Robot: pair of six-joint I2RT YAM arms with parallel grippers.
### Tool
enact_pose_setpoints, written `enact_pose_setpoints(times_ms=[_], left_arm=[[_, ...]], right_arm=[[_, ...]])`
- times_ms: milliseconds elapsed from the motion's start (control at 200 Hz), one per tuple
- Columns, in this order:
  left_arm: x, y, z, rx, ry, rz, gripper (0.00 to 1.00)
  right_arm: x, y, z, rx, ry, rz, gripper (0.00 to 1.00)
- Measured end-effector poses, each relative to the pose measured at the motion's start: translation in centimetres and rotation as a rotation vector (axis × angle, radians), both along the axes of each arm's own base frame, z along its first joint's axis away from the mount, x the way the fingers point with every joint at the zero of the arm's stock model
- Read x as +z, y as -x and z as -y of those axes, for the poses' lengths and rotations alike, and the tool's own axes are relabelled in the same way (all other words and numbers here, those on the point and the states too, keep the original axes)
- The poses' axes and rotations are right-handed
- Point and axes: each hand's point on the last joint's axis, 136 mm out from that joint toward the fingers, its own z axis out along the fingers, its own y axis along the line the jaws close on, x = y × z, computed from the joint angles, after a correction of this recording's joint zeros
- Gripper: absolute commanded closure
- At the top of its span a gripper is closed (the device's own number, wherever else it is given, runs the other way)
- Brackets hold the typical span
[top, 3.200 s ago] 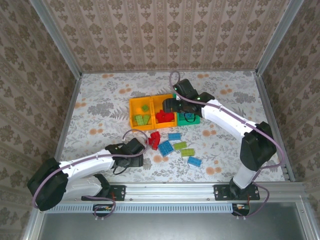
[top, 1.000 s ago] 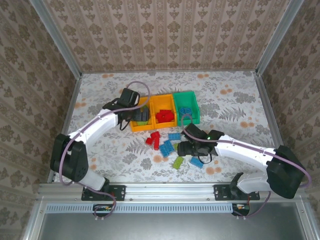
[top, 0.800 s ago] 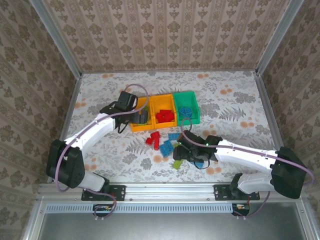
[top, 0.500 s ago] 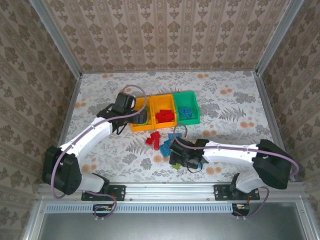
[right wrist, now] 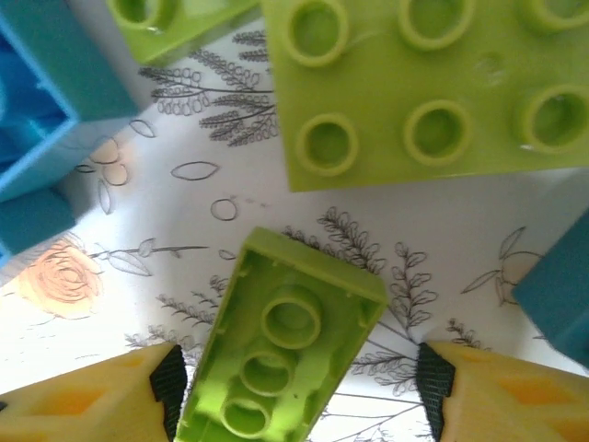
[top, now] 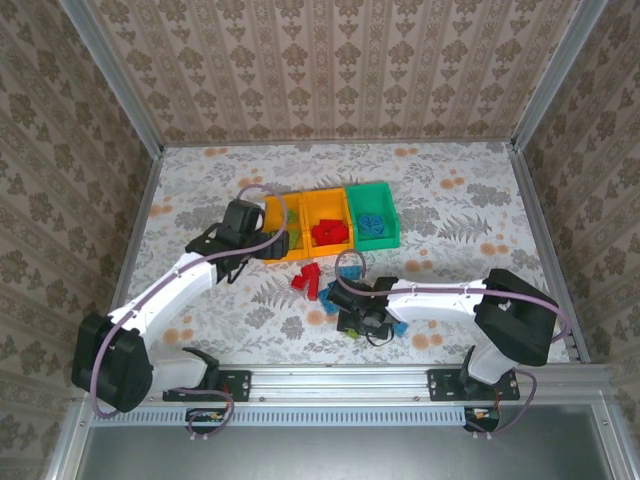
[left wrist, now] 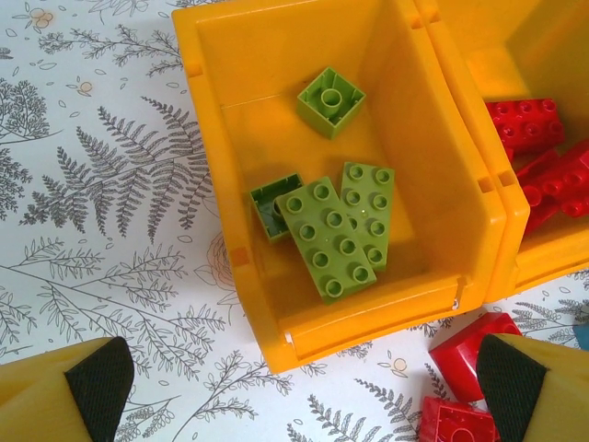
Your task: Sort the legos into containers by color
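Three containers stand side by side: a left orange bin (top: 285, 255) holding several lime green legos (left wrist: 327, 235), a middle orange bin (top: 330, 250) holding red legos (left wrist: 543, 157), and a green bin (top: 375, 242) holding blue ones. My left gripper (top: 262, 250) (left wrist: 302, 378) hovers open and empty above the left bin's near wall. My right gripper (top: 352, 318) (right wrist: 299, 387) is low over the loose legos. Its jaws straddle an upside-down lime green brick (right wrist: 285, 341); the left pad (right wrist: 170, 387) is at the brick's side and the right pad (right wrist: 431, 387) stands a little apart.
Loose red bricks (top: 308, 277) (left wrist: 469, 345) lie in front of the bins. Blue bricks (top: 330, 295) (right wrist: 55, 92) and a bigger green brick (right wrist: 433, 92) crowd close around my right gripper. Another blue brick (top: 400, 327) lies to its right.
My right gripper has moved from above the bins to the loose pile, come down over the upside-down green brick and narrowed its jaws. My left gripper has risen from low in front of the bins and moved over the left bin's near edge.
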Motion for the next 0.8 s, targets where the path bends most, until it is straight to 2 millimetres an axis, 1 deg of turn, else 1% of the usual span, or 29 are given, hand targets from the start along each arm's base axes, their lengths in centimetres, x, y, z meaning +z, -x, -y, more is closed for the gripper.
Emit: enact_pose_setpoints(times_ms=[110, 195, 305, 365, 460, 530, 635, 710, 800], left_arm=[[-0.2, 0.0, 0.0, -0.003, -0.001, 0.003, 0.00], [-0.5, 0.1, -0.1, -0.004, -0.005, 0.000, 0.00], [-1.0, 0.3, -0.2, -0.004, -0.010, -0.010, 0.00], [-1.2, 0.5, -0.3, -0.004, -0.012, -0.012, 0.00], [-1.3, 0.6, -0.4, -0.003, -0.012, -0.011, 0.00], [-1.3, 0.8, -0.6, 0.002, -0.016, -0.006, 0.00], [-1.4, 1.3, -1.1, 0.010, -0.023, -0.002, 0.00], [-1.7, 1.8, -1.5, 0.017, -0.026, -0.002, 0.00], [-2.2, 2.4, -2.0, 0.029, -0.030, -0.009, 0.00]], right_arm=[[-0.2, 0.2, 0.7, 0.004, 0.039, -0.014, 0.61], [-0.1, 0.2, 1.0, 0.009, 0.051, -0.015, 0.70], [0.2, 0.1, 0.8, 0.033, 0.046, -0.002, 0.72], [0.6, -0.4, 0.4, 0.054, 0.037, 0.016, 0.73], [2.2, -1.5, -1.2, 0.105, 0.007, 0.059, 0.73], [4.4, -2.9, -3.0, 0.151, -0.029, 0.115, 0.73], [8.7, -5.7, -5.7, 0.213, -0.093, 0.221, 0.73], [11.5, -8.7, -7.0, 0.224, -0.144, 0.299, 0.73], [13.2, -12.6, -7.7, 0.222, -0.173, 0.362, 0.73]])
